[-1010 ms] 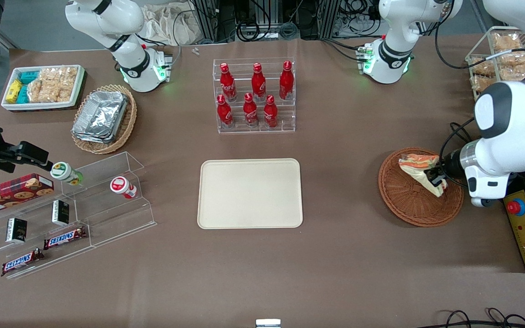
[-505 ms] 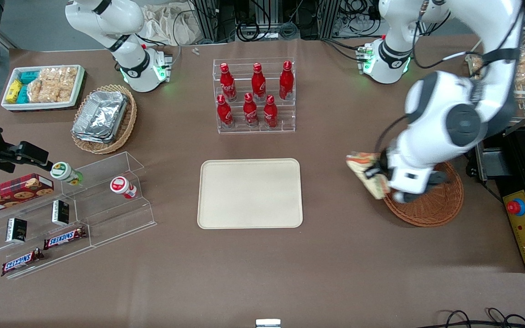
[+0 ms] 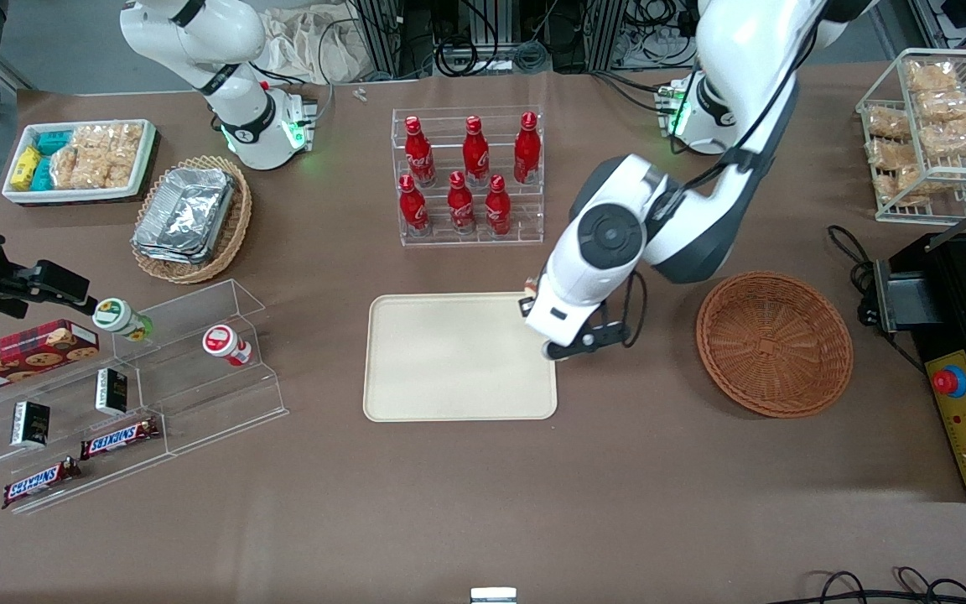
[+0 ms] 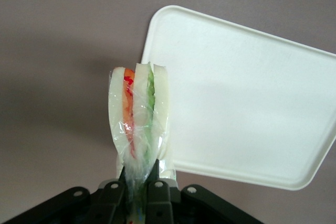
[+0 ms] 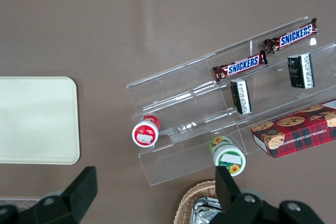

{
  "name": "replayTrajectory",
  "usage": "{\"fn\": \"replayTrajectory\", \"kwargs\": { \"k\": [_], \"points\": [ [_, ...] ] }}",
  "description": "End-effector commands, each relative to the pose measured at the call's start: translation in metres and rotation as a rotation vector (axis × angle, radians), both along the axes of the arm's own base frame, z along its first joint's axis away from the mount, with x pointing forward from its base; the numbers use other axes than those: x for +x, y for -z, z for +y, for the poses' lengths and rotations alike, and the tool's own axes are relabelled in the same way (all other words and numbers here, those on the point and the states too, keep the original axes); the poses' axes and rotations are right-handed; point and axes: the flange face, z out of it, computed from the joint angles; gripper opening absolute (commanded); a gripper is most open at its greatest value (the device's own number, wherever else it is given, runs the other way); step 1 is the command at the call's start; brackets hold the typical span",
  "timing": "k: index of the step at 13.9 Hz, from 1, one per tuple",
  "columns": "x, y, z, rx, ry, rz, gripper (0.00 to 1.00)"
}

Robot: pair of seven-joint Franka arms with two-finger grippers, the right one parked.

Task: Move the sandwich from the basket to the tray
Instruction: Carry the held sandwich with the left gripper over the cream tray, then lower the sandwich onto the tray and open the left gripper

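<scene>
Front view: the working arm has swung away from the round wicker basket (image 3: 774,343), which now lies empty toward the working arm's end of the table, and its wrist now hangs over the edge of the cream tray (image 3: 459,356) that faces the basket. A second ago the sandwich was just being lifted out of the basket; half a second ago it was crossing the basket's rim. Here only a sliver of the sandwich (image 3: 527,295) peeks out past the wrist housing, above the tray's rim, at the corner nearer the acrylic stand of red cola bottles (image 3: 468,174).

Left wrist view: the gripper (image 4: 140,182) pinches the plastic-wrapped sandwich (image 4: 138,119) by its narrow end, the bread, orange and green layers standing edge-on. The wedge hangs across the tray's edge, much of its bread over the tray itself.

Right wrist view: the same tray (image 5: 37,120) lies bare, nothing set on it yet.

So the carry looks nearly done; I judge a little more travel inward over the tray, then lowering and release, remains.
</scene>
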Motion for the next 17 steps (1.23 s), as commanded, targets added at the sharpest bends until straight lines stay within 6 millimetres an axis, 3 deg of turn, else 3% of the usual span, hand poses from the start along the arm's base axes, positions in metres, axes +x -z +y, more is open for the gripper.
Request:
{"fn": "replayTrajectory", "kwargs": {
  "k": [1,3,6,11,12,13,14,17],
  "points": [
    [0.017,0.031,-0.006,-0.005,0.078,-0.044,0.0],
    [0.02,0.059,-0.008,-0.005,0.103,-0.035,0.0],
    [0.017,0.083,-0.019,-0.025,0.184,-0.05,0.0],
    [0.014,0.112,-0.02,-0.018,0.27,-0.05,0.0],
    [0.014,0.115,-0.02,-0.013,0.273,-0.048,0.12],
    [0.014,0.116,-0.019,-0.011,0.271,-0.047,0.71],
    [0.015,0.113,-0.019,-0.012,0.26,-0.048,1.0],
    [0.019,0.09,-0.014,-0.021,0.234,-0.062,1.0]
  ]
}}
